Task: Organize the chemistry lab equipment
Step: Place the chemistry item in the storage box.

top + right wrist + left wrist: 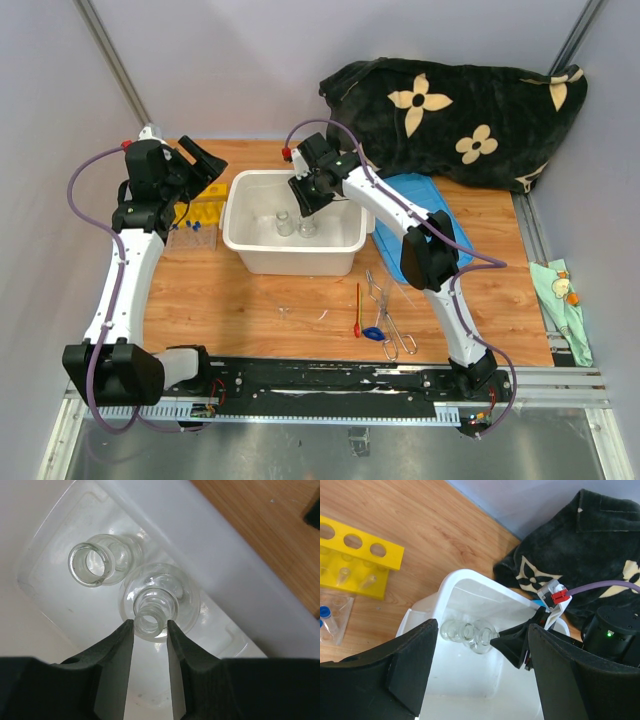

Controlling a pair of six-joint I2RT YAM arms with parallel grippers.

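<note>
Two clear glass flasks stand side by side inside the white tub (245, 240). My right gripper (150, 623) reaches down into the tub, its fingers closed on the neck of the nearer flask (160, 592), which rests against the second flask (97, 562); it also shows in the top view (303, 200). My left gripper (205, 165) is open and empty, hovering over the tub's left rim, with the flasks (470, 636) showing between its fingers (415, 665). The yellow tube rack (205, 200) and blue-capped test tubes (190, 232) lie left of the tub. Metal tongs (392, 320) and a red-handled spatula (358, 303) lie in front.
A blue lid (410, 195) lies right of the tub under the right arm. The black flowered cloth (460, 110) is heaped at the back right. Small clear glass pieces (300, 312) lie on the wood in front of the tub. A green cloth (560, 290) lies off the right edge.
</note>
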